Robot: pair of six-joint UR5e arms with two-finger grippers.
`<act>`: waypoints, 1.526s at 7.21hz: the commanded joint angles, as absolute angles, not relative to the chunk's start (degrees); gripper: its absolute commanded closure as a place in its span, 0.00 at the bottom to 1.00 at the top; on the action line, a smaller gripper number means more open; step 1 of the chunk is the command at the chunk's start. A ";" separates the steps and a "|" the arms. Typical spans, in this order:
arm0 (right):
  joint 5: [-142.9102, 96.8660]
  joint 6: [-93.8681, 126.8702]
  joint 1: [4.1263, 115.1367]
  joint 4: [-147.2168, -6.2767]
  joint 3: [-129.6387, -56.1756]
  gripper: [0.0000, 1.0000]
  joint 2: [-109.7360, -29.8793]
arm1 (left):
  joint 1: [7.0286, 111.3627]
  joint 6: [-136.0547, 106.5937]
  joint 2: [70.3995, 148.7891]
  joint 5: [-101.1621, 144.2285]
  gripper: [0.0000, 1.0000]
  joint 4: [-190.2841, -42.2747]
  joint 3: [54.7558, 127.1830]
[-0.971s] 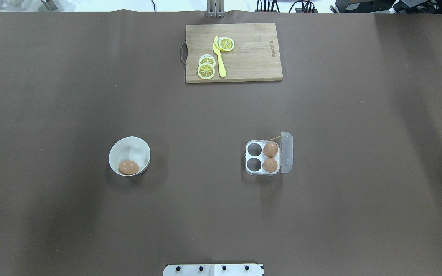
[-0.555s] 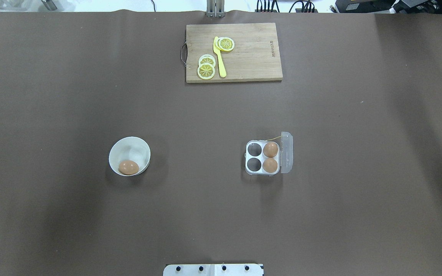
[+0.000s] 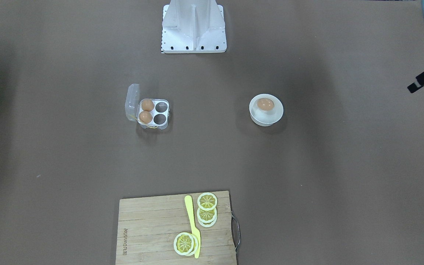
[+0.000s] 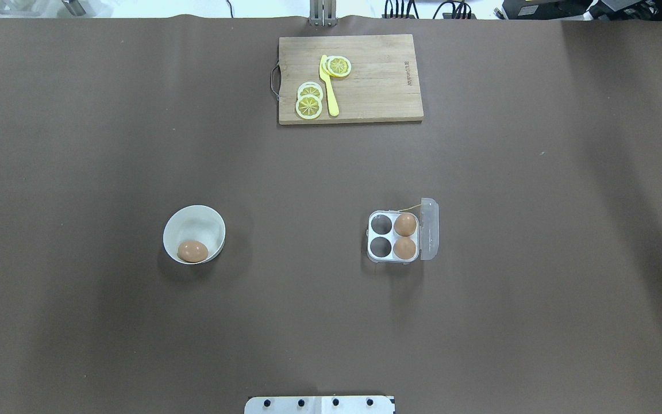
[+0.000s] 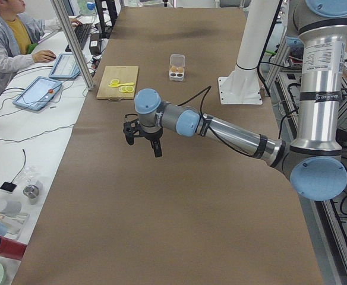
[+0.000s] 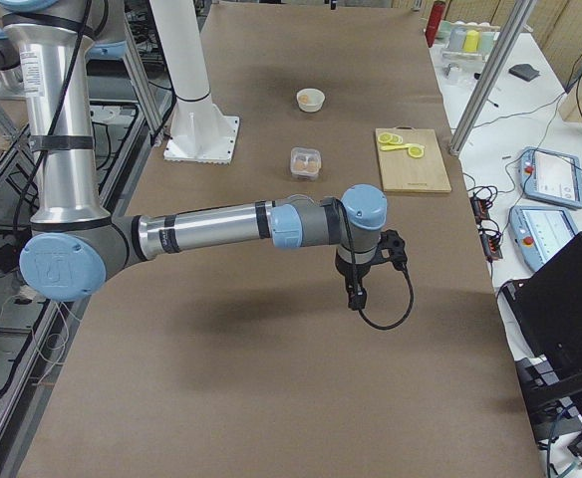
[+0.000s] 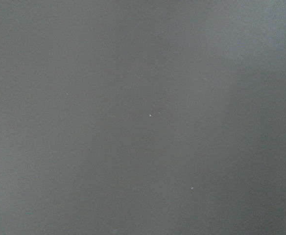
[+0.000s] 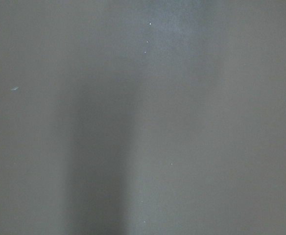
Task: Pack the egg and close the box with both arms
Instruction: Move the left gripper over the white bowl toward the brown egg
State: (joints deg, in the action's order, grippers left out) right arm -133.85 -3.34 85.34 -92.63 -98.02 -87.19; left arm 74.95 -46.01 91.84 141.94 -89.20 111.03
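Note:
One brown egg (image 4: 192,251) lies in a round white bowl (image 4: 203,225) at the left. The clear box (image 4: 381,225) stands open at the right, its lid (image 4: 429,229) raised on the right side. Two eggs (image 4: 404,225) fill its right cups; its left cups are empty. My left gripper (image 5: 145,135) hangs over bare table, far from the bowl. My right gripper (image 6: 356,289) hangs over bare table, far from the box (image 6: 305,162). Both are open. Both wrist views show only brown table.
A wooden cutting board (image 4: 377,80) with lemon slices (image 4: 309,106) and a yellow knife (image 4: 328,86) lies at the far middle edge. The white stand base (image 3: 193,25) sits at the near middle edge. A person sits at a side desk (image 5: 7,41).

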 commanded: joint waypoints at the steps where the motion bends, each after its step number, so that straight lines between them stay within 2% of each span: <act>1: -133.86 -3.16 84.82 -92.64 -98.09 0.00 -87.19 | 65.96 -65.48 100.77 140.72 0.07 -89.21 111.45; 3: -133.86 -3.25 84.29 -92.64 -98.00 0.00 -87.19 | 54.82 -82.81 108.95 133.72 0.05 -89.03 110.13; 5: -133.77 -3.16 84.11 -92.72 -97.91 0.00 -87.19 | 48.81 -89.98 113.45 128.79 0.04 -89.38 108.20; 7: -133.77 -3.25 83.94 -92.64 -98.00 0.00 -87.19 | 40.90 -101.49 115.30 118.86 0.03 -89.39 107.14; 11: -133.86 -3.16 83.94 -92.72 -98.09 0.00 -87.01 | 36.74 -109.78 116.10 117.43 0.06 -89.74 104.59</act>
State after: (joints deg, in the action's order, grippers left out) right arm -133.79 -3.17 83.94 -92.65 -98.08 -87.02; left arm 37.58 -108.56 115.89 118.01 -89.64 105.22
